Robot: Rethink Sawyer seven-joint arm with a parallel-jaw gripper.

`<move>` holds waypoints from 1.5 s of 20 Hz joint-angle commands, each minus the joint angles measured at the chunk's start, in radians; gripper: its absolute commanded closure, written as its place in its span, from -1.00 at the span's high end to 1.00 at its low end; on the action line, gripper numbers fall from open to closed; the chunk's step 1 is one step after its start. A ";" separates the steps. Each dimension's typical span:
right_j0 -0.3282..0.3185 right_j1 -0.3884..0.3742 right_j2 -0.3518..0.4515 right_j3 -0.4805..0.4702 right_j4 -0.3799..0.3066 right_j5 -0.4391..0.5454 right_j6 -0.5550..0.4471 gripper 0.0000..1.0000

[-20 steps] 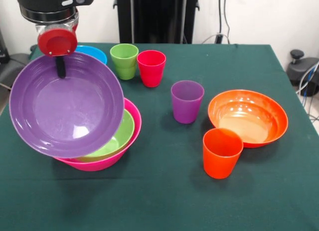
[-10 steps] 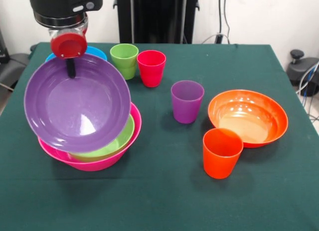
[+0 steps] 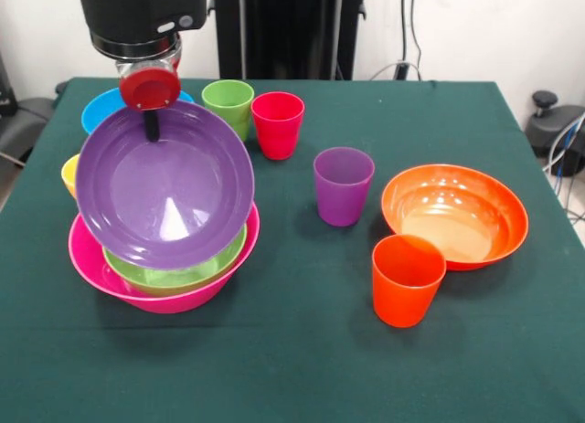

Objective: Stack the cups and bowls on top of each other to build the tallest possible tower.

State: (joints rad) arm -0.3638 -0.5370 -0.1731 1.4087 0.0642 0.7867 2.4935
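Note:
My gripper [image 3: 151, 121] is shut on the far rim of the purple bowl [image 3: 164, 190]. I hold that bowl tilted, with its inside facing the camera. It hangs just over the green bowl [image 3: 174, 272], which is nested in the big pink bowl [image 3: 91, 263]; I cannot tell whether they touch. A blue bowl [image 3: 99, 108] lies behind them, and a yellow cup [image 3: 68, 174] peeks out at the left. The green cup [image 3: 228, 108] and red cup [image 3: 277, 121] stand together at the back. In the middle stands the purple cup [image 3: 343, 184]. The orange cup [image 3: 407, 277] sits in front of the orange bowl [image 3: 454, 213].
The dark green tablecloth [image 3: 292, 368] covers the table, whose right edge runs past the orange bowl. Black equipment [image 3: 288, 30] stands behind the table's far edge.
My gripper has carried the purple bowl to the right and over the pink and green bowls. The yellow cup has come into sight behind it.

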 commanded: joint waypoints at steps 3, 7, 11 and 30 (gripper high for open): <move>0.021 0.004 0.104 0.076 -0.054 -0.076 -0.059 -1.00; 0.018 0.024 0.105 0.059 -0.058 -0.089 -0.058 -1.00; 0.010 0.039 0.110 0.040 -0.060 -0.090 -0.069 -1.00; -0.006 0.117 0.123 -0.009 -0.067 -0.150 -0.079 -1.00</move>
State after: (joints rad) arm -0.3666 -0.4707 -0.1617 1.4147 0.0644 0.7130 2.4935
